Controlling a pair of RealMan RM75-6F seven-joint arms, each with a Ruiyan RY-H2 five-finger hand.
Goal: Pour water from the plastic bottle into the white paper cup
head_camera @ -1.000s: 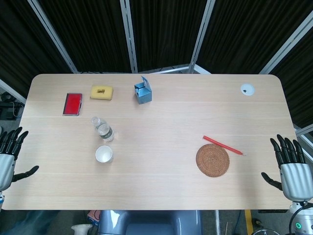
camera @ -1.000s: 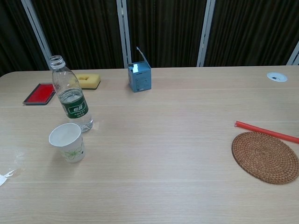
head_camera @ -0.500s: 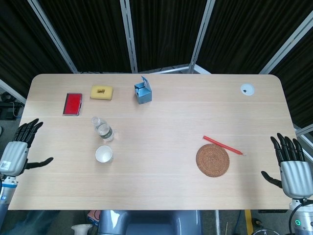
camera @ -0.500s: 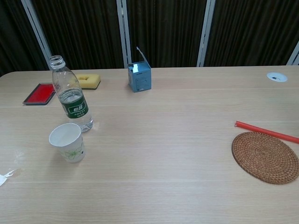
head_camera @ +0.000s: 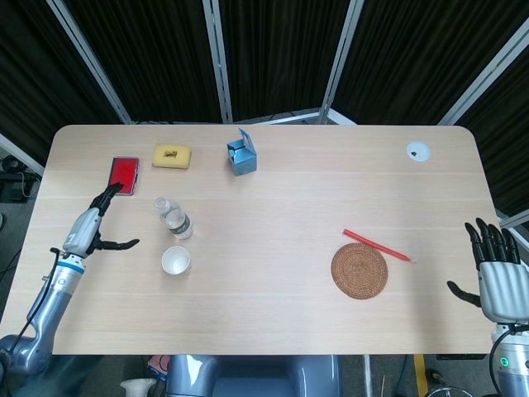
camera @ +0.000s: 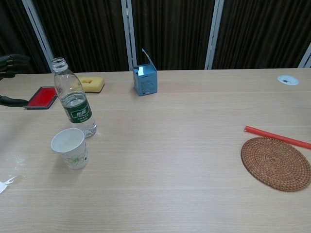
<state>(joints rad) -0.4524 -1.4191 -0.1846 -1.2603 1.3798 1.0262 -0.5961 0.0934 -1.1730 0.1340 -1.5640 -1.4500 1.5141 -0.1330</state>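
A clear, uncapped plastic bottle [head_camera: 173,217] [camera: 74,100] with a green label stands upright, partly filled with water. Just in front of it stands the white paper cup [head_camera: 175,260] [camera: 70,147], upright and empty. My left hand [head_camera: 95,223] [camera: 8,73] hovers open over the table left of the bottle, fingers spread, touching nothing. Only its fingertips show at the left edge of the chest view. Off the table's right edge, my right hand [head_camera: 498,271] is open and holds nothing.
A red flat case [head_camera: 122,175] lies just beyond my left hand. A yellow sponge [head_camera: 171,155] and a blue open box [head_camera: 241,155] sit at the back. A woven coaster [head_camera: 359,270] and red stick [head_camera: 377,246] lie at the right.
My left hand has swung in from beyond the table's left edge to above the table, near the bottle. My right hand has drifted slightly right. Bottle and cup have not moved.
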